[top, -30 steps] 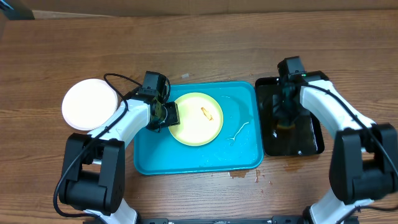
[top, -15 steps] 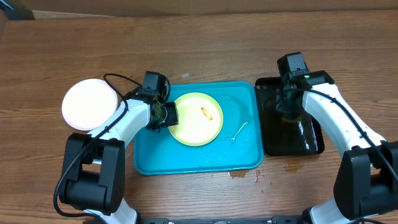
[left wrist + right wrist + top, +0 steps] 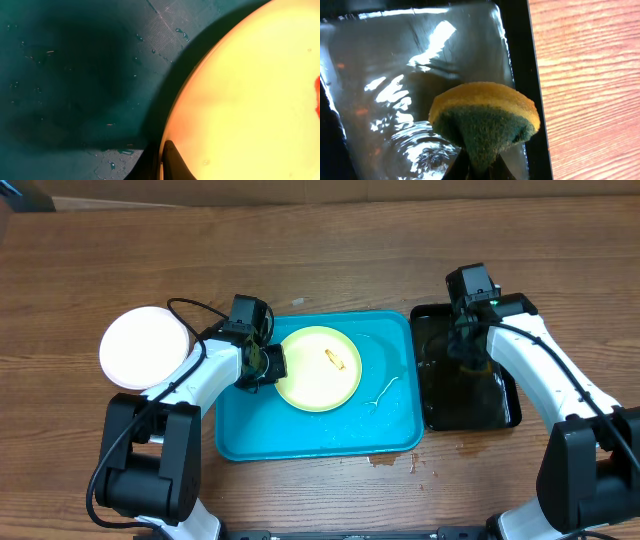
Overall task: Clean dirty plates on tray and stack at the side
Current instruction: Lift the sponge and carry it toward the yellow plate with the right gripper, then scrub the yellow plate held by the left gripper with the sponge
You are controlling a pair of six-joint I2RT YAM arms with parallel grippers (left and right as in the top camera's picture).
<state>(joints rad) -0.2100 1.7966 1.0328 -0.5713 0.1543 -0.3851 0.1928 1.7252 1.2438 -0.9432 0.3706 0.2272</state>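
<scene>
A pale yellow plate (image 3: pixel 318 368) with an orange smear (image 3: pixel 333 361) lies in the turquoise tray (image 3: pixel 300 445). My left gripper (image 3: pixel 272 365) is shut on the plate's left rim. In the left wrist view the fingertips (image 3: pixel 170 160) pinch the edge of the yellow plate (image 3: pixel 250 90), and a red smear shows at the far right. A white plate (image 3: pixel 145 347) sits on the table left of the tray. My right gripper (image 3: pixel 465 352) is shut on a yellow-and-green sponge (image 3: pixel 485 117) over the wet black tray (image 3: pixel 395 75).
The black tray (image 3: pixel 500 405) stands just right of the turquoise tray. A thin white strand (image 3: pixel 385 392) and water droplets lie on the tray floor. Small wet spots (image 3: pixel 392 461) mark the wood at the tray's front right corner.
My left gripper has closed onto the yellow plate's rim. The right gripper, still holding the sponge, has shifted slightly toward the back of the black tray.
</scene>
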